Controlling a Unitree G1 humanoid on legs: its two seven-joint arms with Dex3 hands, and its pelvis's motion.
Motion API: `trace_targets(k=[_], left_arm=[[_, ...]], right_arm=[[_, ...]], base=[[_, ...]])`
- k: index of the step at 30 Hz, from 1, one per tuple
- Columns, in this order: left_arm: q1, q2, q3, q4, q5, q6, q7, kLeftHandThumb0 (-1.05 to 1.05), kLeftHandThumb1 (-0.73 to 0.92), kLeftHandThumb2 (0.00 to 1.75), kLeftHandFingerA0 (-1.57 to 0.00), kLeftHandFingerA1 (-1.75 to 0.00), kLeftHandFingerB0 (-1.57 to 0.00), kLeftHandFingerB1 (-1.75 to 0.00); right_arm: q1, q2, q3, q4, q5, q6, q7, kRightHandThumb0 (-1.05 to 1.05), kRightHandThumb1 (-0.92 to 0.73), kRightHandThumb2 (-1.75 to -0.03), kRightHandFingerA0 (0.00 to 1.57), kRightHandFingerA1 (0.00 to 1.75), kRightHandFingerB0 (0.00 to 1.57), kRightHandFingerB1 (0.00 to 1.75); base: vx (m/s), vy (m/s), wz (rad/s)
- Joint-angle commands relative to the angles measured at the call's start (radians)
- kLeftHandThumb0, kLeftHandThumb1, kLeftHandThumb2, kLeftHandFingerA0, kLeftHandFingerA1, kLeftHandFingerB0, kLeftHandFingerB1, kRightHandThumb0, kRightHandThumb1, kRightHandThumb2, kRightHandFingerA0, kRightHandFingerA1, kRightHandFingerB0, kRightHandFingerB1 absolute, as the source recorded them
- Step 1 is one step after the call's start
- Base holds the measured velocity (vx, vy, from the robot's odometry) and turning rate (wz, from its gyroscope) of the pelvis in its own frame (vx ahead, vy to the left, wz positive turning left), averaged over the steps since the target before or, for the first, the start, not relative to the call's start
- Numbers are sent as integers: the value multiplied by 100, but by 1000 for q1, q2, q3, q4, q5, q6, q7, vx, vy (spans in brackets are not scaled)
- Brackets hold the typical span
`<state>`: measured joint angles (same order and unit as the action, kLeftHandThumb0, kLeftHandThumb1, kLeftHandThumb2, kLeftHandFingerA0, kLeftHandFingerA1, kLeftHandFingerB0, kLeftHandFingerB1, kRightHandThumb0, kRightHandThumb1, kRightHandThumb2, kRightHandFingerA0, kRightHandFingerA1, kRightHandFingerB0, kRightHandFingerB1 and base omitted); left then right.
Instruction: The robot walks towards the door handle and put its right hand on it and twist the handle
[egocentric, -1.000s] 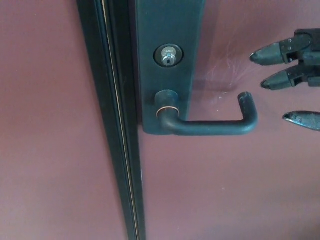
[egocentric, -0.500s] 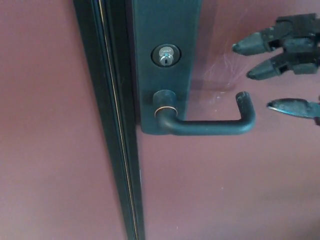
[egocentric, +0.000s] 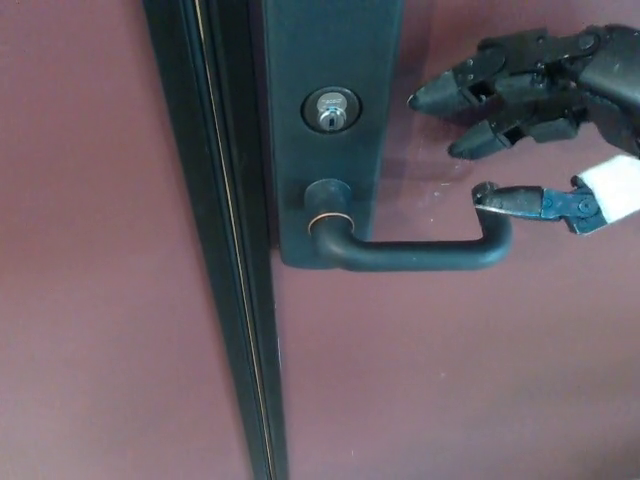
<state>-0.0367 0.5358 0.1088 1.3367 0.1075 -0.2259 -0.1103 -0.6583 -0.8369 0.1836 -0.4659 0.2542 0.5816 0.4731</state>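
Note:
A dark lever door handle (egocentric: 420, 252) runs level to the right from its round hub on a dark plate (egocentric: 330, 60) on the maroon door. Its far end turns up. My right hand (egocentric: 530, 110) comes in from the upper right, open with its fingers spread. Two fingers (egocentric: 455, 88) point left above the lever. The thumb tip (egocentric: 500, 200) lies at the lever's upturned end; contact cannot be told. Nothing is gripped. The left hand does not show.
A silver key cylinder (egocentric: 332, 110) sits in the plate above the handle's hub. A dark vertical door edge strip (egocentric: 225, 240) runs top to bottom left of the plate, with maroon panel on both sides.
My right hand has moved left toward the handle, from the picture's right edge to above the lever's end. Its thumb now reaches the upturned tip. The handle stays level.

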Motion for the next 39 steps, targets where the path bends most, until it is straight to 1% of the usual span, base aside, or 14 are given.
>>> trace_targets(k=[1,5,8,13,20,24,29,35,36,38,39], left_arm=[[3,5,-5,3,11,13,-7,-30,59,57,-73,-52,-56,-42],[3,5,-6,3,10,13,-7,-30,59,57,-73,-52,-56,-42],[14,5,-10,5,13,10,-12,-31,59,57,-73,-51,-56,-42],[10,15,-21,2,19,6,-14,-31,59,58,-74,-50,-56,-43],[5,26,-27,2,19,7,-16,-31,59,58,-74,-50,-56,-43],[-5,25,-26,0,14,12,-17,-31,60,59,-74,-50,-56,-43],[-26,24,-27,1,17,18,-14,-31,60,59,-74,-50,-56,-43],[-7,26,-28,-2,15,6,-23,-31,60,58,-72,-50,-56,-42],[-5,25,-30,-2,16,7,-25,-32,60,59,-72,-49,-56,-43],[0,25,-32,0,18,11,-24,-32,60,59,-72,-49,-56,-43],[1,24,-36,2,23,11,-16,-31,60,58,-73,-49,-56,-42]], right_arm=[[-23,12,47,28,-67,41,45,-40,-56,-57,50,42,43,36],[-24,19,45,29,-78,45,54,-40,-56,-57,50,42,43,36],[-15,0,55,10,-85,66,81,-39,-56,-57,50,42,43,37],[-6,-2,56,5,-103,79,97,-38,-56,-57,50,43,42,37],[-28,27,80,48,-137,78,108,-38,-56,-57,50,43,42,37],[-74,39,116,79,-175,74,120,-39,-56,-57,49,42,43,36],[-113,45,125,92,-188,81,137,-38,-56,-57,50,42,42,36],[-98,36,135,65,-198,92,159,-38,-56,-57,50,42,46,38],[-96,30,137,54,-200,99,169,-43,-44,-77,46,55,39,49],[-89,28,137,44,-203,106,176,-43,-44,-77,46,55,39,49],[-88,24,136,33,-202,115,182,-43,-44,-77,45,54,42,50]], base=[[0,0,0],[0,0,0],[0,0,0],[0,0,0],[0,0,0],[0,0,0],[0,0,0],[0,0,0],[0,0,0],[0,0,0],[0,0,0]])
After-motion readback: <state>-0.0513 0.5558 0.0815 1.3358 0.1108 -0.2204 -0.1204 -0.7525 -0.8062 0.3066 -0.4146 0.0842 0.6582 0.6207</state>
